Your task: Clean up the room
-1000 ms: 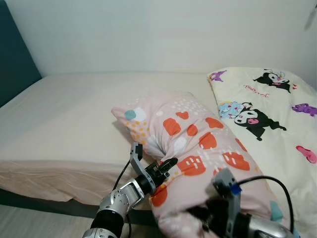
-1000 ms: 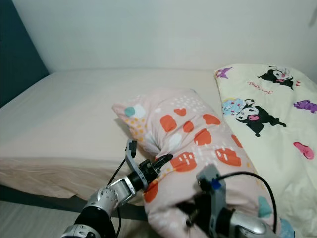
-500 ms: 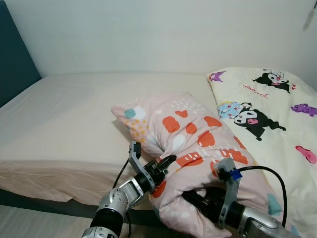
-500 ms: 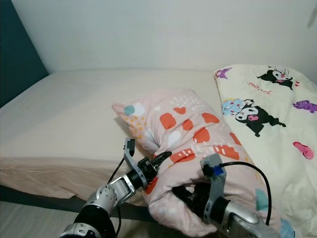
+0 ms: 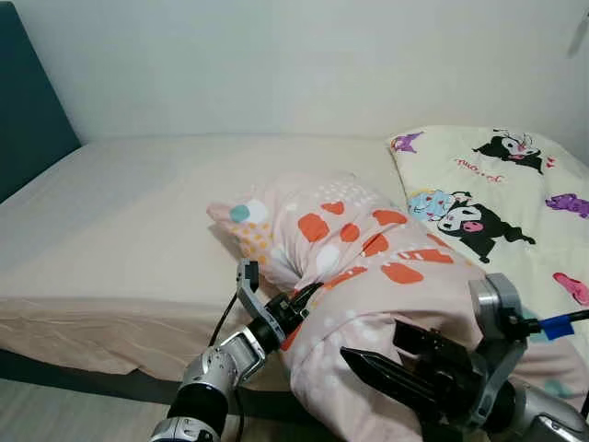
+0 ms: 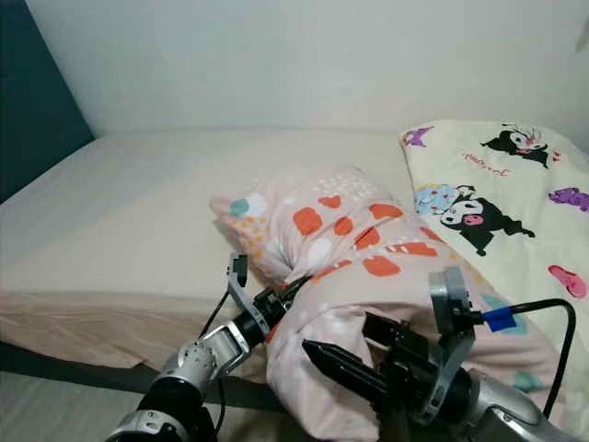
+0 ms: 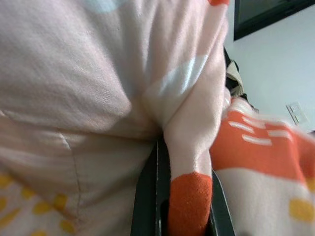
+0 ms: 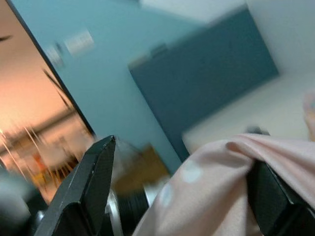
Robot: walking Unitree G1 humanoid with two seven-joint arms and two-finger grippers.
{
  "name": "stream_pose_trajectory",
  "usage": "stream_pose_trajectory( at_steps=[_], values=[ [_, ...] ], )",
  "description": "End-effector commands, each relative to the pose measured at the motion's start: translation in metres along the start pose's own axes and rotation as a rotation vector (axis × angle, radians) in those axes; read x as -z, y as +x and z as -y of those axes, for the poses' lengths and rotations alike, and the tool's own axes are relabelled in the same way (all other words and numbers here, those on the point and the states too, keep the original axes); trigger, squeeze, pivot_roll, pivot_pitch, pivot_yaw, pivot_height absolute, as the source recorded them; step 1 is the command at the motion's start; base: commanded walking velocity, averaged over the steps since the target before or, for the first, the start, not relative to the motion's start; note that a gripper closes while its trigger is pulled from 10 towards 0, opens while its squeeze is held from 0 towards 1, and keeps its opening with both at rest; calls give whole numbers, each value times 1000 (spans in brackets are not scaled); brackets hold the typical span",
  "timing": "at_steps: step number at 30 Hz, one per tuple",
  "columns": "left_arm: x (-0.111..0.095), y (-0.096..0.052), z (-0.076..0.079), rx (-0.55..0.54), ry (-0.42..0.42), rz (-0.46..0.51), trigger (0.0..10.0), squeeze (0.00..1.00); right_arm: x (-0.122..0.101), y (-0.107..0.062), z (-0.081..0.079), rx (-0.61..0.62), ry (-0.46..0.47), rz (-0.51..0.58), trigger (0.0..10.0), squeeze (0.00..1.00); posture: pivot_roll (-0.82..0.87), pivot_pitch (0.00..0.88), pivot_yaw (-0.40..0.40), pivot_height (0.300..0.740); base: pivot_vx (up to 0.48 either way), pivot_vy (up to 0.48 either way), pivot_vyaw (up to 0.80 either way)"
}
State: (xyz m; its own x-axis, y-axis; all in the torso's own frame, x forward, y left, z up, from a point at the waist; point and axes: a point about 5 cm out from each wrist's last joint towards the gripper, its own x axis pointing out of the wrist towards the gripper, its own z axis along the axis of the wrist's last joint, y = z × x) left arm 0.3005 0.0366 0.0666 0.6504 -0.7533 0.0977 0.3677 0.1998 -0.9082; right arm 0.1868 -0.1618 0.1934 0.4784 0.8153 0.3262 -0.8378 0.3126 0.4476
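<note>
Midway, you see: left gripper (image 5: 296,307) pinches pillow (image 5: 368,276) fold between fingers; right gripper (image 5: 382,379) splayed, pillow resting across fingers, unclamped. Pillow partly on bed (image 5: 138,212).

Left arm is extended forward and up from low left, wrist angled inward. Left gripper (image 5: 296,305) is clamped, jaws pinched on a fold of pillow (image 5: 368,249) fabric. Right arm is raised across the lower right, cable looped off the wrist. Right gripper (image 6: 345,368) is pointed toward robot's left, jaws spread wide, fabric draped between them.
</note>
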Motion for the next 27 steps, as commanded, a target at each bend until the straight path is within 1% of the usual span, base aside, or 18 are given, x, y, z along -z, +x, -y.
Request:
stream_pose_trajectory(
  at_steps=[1,2,4,9,11,12,13,14,15,16,17,19,20,22,23,24,25,27],
  values=[
    [16,18,13,59,-31,-65,0,0,-9,6,-4,-45,9,80,10000,251,-183,0,37,476,0,0,0],
    [14,17,12,56,-26,-59,0,0,-9,8,-2,-40,29,109,10000,0,-183,0,38,481,0,0,0],
    [8,12,9,41,-5,-48,0,0,2,11,2,-16,62,79,10000,0,-181,0,40,491,0,0,0],
    [5,9,6,31,10,-45,0,0,9,11,3,-2,86,48,10000,0,-181,0,40,501,0,0,0],
    [-2,4,2,3,54,-41,0,0,31,7,3,32,71,-169,10000,0,-174,0,41,511,0,0,0],
    [-2,4,2,3,54,-41,0,0,31,7,3,32,71,-169,10000,0,-174,0,41,511,0,0,0],
    [-4,2,0,-8,68,-38,0,0,41,3,4,70,52,-292,10000,0,-174,0,41,516,0,0,0],
    [-4,2,0,-8,68,-38,0,0,41,3,4,70,52,-292,10000,0,-174,0,41,516,0,0,0],
    [-6,1,-1,-15,79,-38,0,0,49,-4,8,120,21,-414,10000,0,-170,0,39,521,0,0,0],
    [-6,1,-1,-15,79,-38,0,0,49,-4,8,120,21,-414,10000,0,-170,0,39,521,0,0,0],
    [-5,1,-1,-16,84,-42,0,0,44,-11,9,161,-15,-450,10000,0,-175,0,37,526,0,0,0],
    [-1,0,-2,-17,87,-53,0,0,21,-14,11,198,-53,-351,10000,0,-182,0,37,536,0,0,0],
    [-1,0,-2,-17,87,-53,0,0,21,-14,11,198,-53,-351,10000,0,-182,0,37,536,0,0,0],
    [4,1,-4,-23,93,-66,0,0,0,-12,16,220,-82,-201,10000,0,-191,0,37,545,0,0,0],
    [6,1,-4,-25,98,-70,0,0,-4,-11,18,231,-93,-164,10000,0,-194,0,38,550,0,0,0],
    [6,1,-4,-25,98,-70,0,0,-4,-11,18,231,-93,-164,10000,0,-194,0,38,550,0,0,0],
    [7,1,-4,-28,112,-69,0,0,-5,-10,23,257,-95,-136,10000,0,-195,0,38,555,0,0,0],
    [4,1,-4,-37,141,-51,0,0,2,-9,34,318,-93,-137,10000,0,-195,0,38,565,0,0,0]
  ],
)
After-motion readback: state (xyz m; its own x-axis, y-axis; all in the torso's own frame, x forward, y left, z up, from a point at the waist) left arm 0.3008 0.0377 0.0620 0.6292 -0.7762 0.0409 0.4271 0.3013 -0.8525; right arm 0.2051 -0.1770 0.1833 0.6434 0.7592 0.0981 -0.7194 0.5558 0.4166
